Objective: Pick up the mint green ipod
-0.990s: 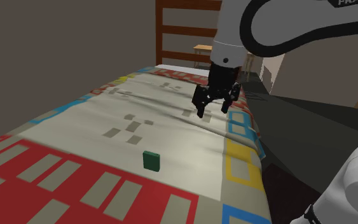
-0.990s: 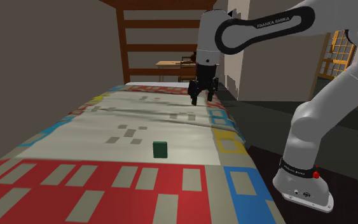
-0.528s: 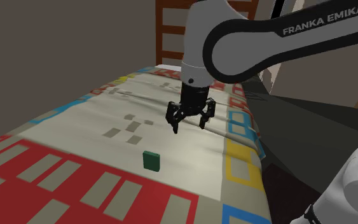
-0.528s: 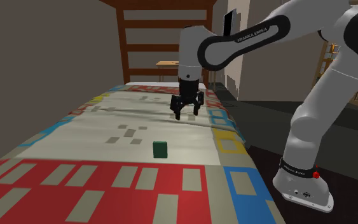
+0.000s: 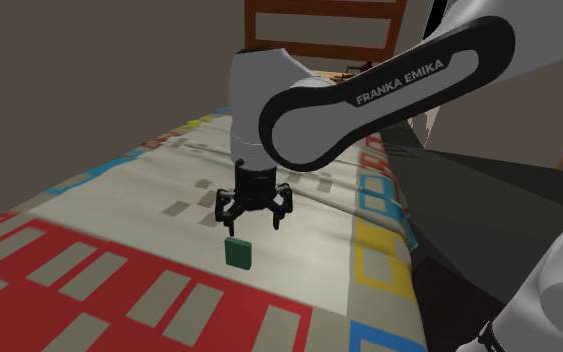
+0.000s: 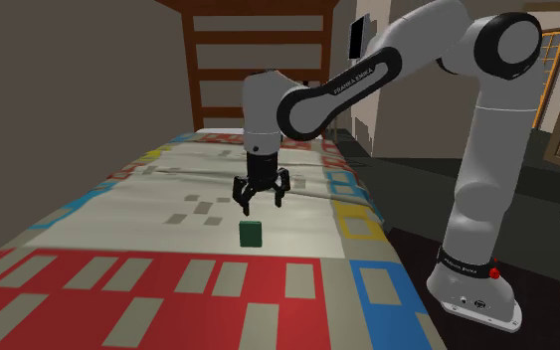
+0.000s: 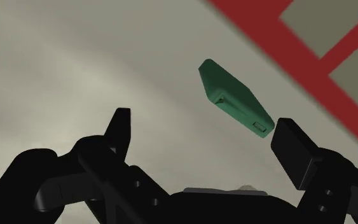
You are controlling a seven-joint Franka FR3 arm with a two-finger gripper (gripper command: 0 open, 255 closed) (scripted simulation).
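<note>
ipod (image 5: 237, 252): small, upright, likely stiff, light, slick | grip: across its 2 narrow side edges | gripper (image 5: 253, 222): wide, empty, just above it

"FRANKA EMIKA" in white capitals along the arm (image 5: 399, 85)

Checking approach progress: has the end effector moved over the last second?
Yes. In the shoulder view the end effector has come down-left, from beside the blue squares to just above the green ipod.
</note>
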